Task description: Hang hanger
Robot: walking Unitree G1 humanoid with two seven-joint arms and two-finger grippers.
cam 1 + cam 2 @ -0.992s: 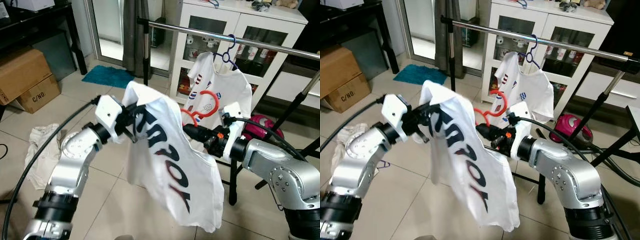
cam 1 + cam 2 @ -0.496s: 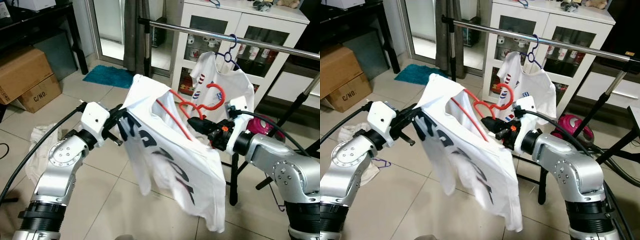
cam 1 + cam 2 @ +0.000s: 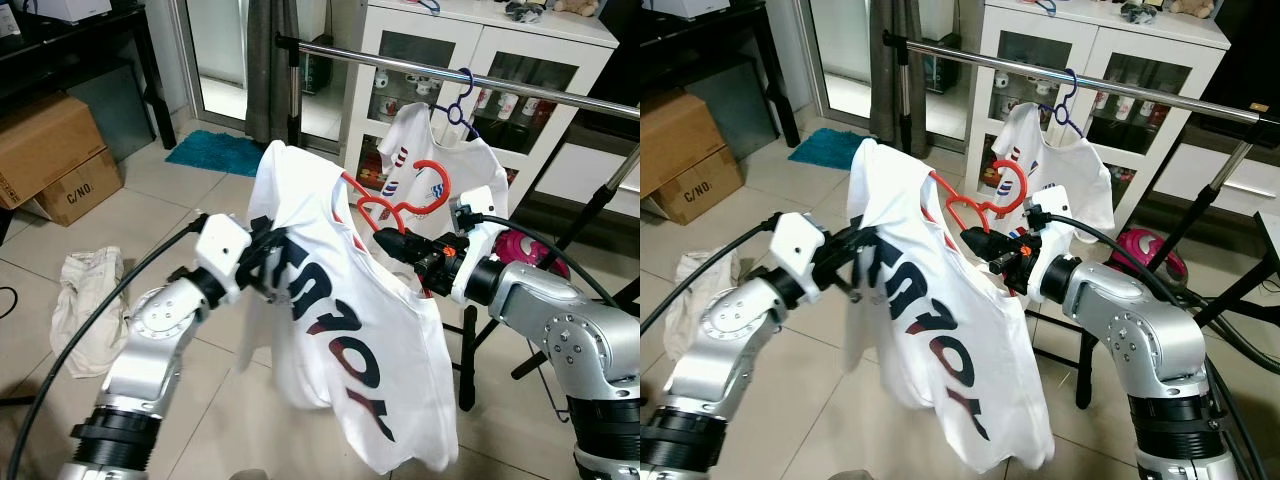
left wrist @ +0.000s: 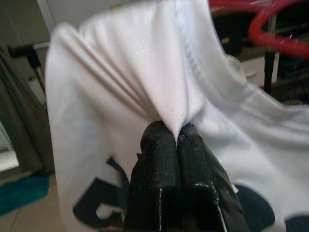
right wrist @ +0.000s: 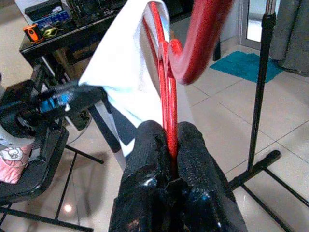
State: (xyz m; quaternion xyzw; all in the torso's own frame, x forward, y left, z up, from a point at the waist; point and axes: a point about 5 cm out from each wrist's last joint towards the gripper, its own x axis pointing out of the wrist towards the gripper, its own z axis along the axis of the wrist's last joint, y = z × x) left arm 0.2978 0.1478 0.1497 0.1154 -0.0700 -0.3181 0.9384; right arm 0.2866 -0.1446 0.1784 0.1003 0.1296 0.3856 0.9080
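- Left eye view: the right gripper (image 3: 392, 240) has its jaws pinched on the red hanger (image 3: 400, 199), whose hook curls up just above and ahead of them. The white T-shirt (image 3: 340, 330) drapes over the hanger and hangs down below both grippers. The metal rail (image 3: 520, 88) lies above and beyond the right jaws, running crosswise, so I judge that the hook must go up and forward; the right arm is the nearer one.
- Right eye view: the left gripper (image 3: 862, 262) sits at the shirt's far shoulder, its fingertips buried in cloth. A second shirt on a blue hanger (image 3: 1064, 103) already hangs on the rail.
- Left wrist view: the jaws are pressed together on a fold of the white fabric.
- Right wrist view: the jaws clamp the hanger's red bar; the hook tip is cut off by the frame.
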